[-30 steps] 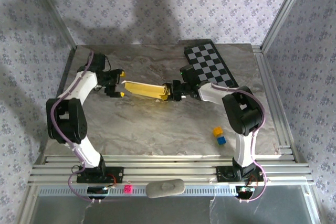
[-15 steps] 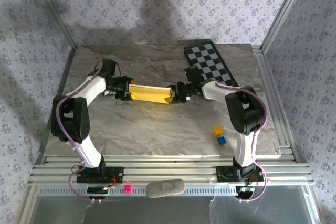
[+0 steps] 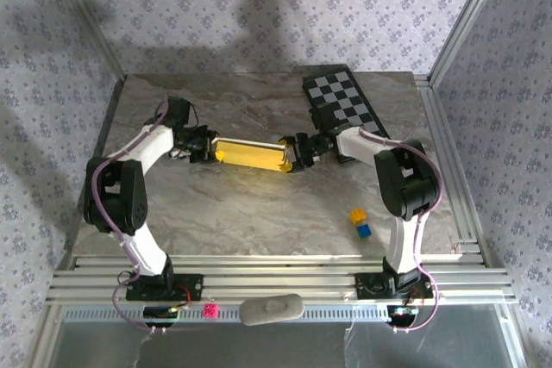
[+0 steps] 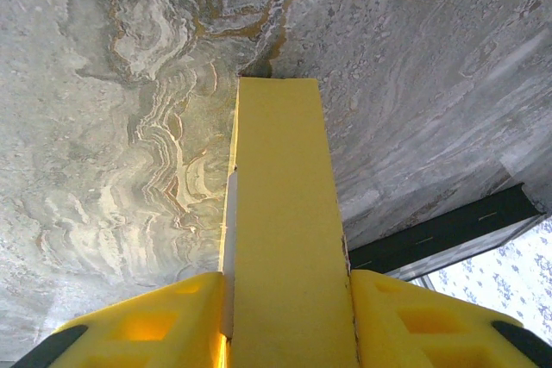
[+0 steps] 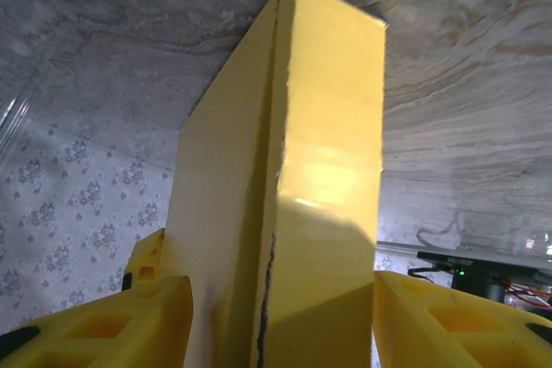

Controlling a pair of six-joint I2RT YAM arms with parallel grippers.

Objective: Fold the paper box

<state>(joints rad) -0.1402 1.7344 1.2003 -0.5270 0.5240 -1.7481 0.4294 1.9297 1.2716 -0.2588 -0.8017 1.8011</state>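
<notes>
Paper box (image 3: 251,153) is held mid-frame over desk (image 3: 259,213). Left fingers (image 4: 147,325) clamp its left end. Right fingers (image 5: 448,325) flank the other end, grip unclear.

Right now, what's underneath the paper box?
The marbled table lies beneath the paper box. The strip directly under it is covered, so whether the box rests there or is lifted clear cannot be told.

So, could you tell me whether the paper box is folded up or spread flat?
Folded up: the paper box is a long block, its faces meeting at crisp edges in both wrist views.
</notes>
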